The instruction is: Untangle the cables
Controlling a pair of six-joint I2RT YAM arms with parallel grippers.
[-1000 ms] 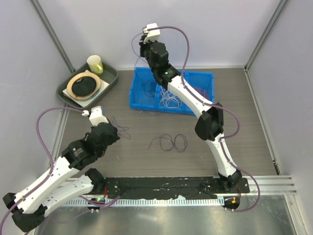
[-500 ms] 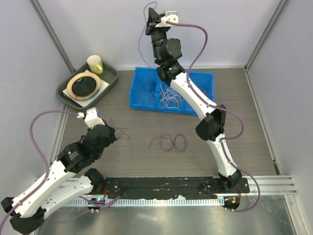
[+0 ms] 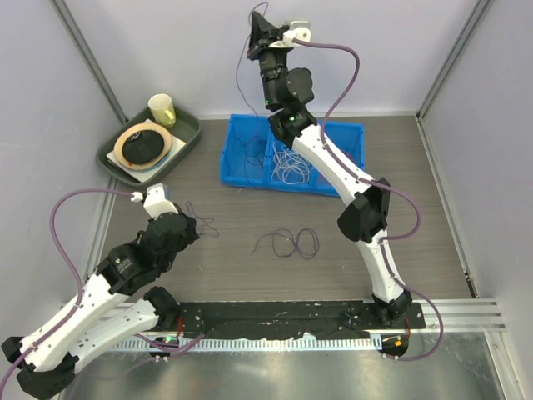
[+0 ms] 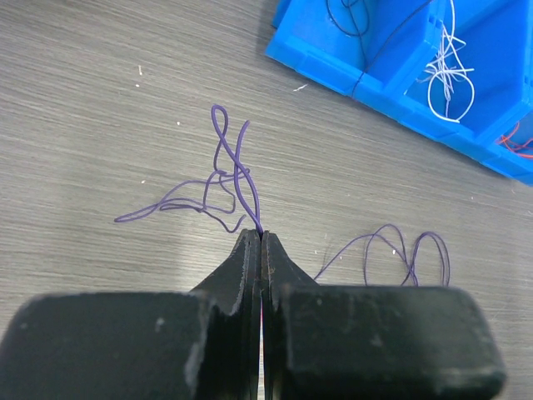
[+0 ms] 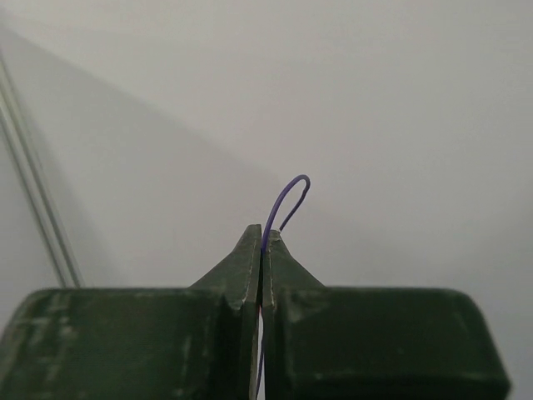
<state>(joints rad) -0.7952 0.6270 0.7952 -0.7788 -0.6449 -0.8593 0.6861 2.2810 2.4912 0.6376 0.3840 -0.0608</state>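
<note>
Tabletop (image 3: pixel 441 192) is grey wood-grain, walls (image 3: pixel 150 42) pale, both end effectors (image 4: pixel 261 237) (image 5: pixel 262 235) pinching purple cables (image 4: pixel 223 179) (image 5: pixel 293 187).

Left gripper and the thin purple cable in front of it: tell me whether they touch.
Touching. In the left wrist view the left gripper is shut on the thin purple cable, pinching its end.

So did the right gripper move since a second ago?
Yes. The right gripper went up, farther from the blue bin and toward the back wall, shut on a purple cable.

Overhead looking down, wrists far apart, cables (image 3: pixel 287 243) shared
</note>
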